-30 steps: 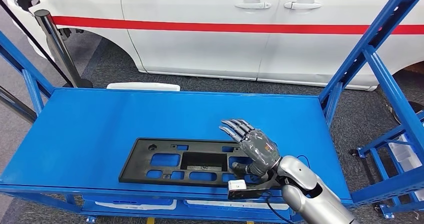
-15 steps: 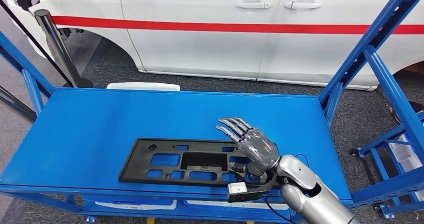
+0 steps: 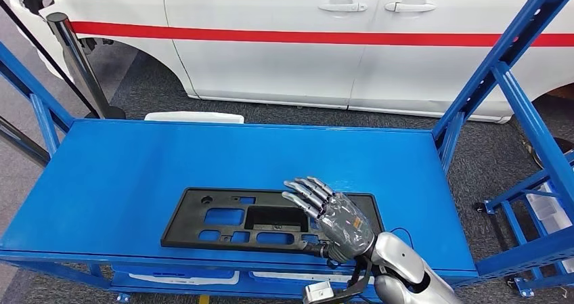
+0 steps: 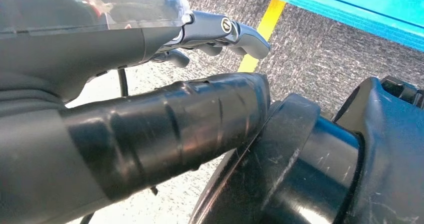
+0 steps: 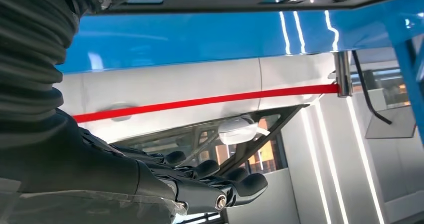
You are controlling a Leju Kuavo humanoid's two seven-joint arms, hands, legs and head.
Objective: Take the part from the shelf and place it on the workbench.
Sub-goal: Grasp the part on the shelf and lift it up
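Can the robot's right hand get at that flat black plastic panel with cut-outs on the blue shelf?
Probably yes: the right hand hovers open over the flat black plastic panel's right end, with nothing in between.

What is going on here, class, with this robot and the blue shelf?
A humanoid robot is reaching for a flat black part that lies on a blue shelf, with a white car parked behind. Its right robot hand is over the part's right end, fingers spread apart, thumb down at the near edge. The part lies flat on the shelf, not lifted. The left robot hand hangs low over the floor, holding nothing.
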